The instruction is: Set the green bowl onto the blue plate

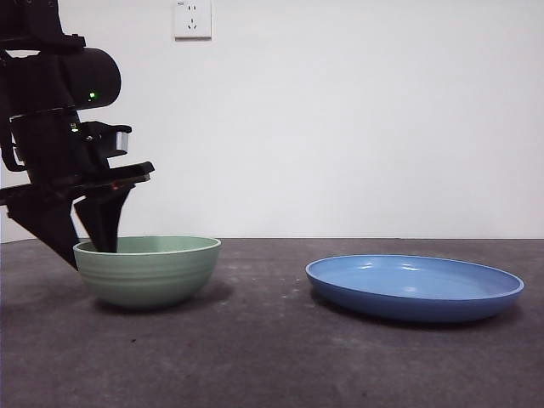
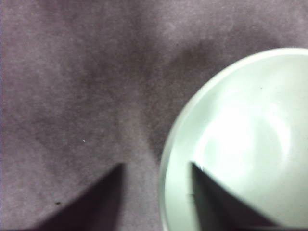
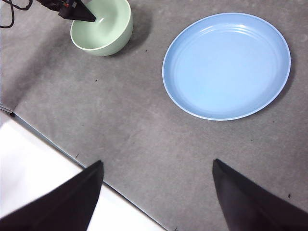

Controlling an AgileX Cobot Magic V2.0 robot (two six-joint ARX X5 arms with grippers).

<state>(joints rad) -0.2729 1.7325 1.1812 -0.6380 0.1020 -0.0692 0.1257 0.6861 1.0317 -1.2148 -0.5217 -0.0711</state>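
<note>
- Your left claw (image 1: 85, 242) is down at the green bowl (image 1: 148, 270), at the bowl's side away from the blue plate (image 1: 414, 286).
- In the left wrist view, your left claw's (image 2: 156, 168) jaws stand apart and straddle the bowl's (image 2: 245, 144) rim: one jaw is inside the bowl, the other outside over the worktop (image 2: 72, 86). Whether either jaw touches the wall, you cannot tell from these views.
- The green bowl sits upright on the dark grey worktop (image 1: 272, 357), with its base on the surface.
- The blue plate lies flat on the worktop, well apart from the bowl, with bare worktop between them. Nothing is on it.
- Your right claw (image 3: 156, 185) hangs high above the worktop's (image 3: 144, 134) edge, its jaws wide apart with nothing between them.
- From the right wrist view you see the bowl (image 3: 102, 26) and the plate (image 3: 226, 65) side by side, and the left claw (image 3: 79, 12) at the bowl's rim.
- A white wall (image 1: 357, 119) with a socket (image 1: 192, 19) stands behind the worktop.
</note>
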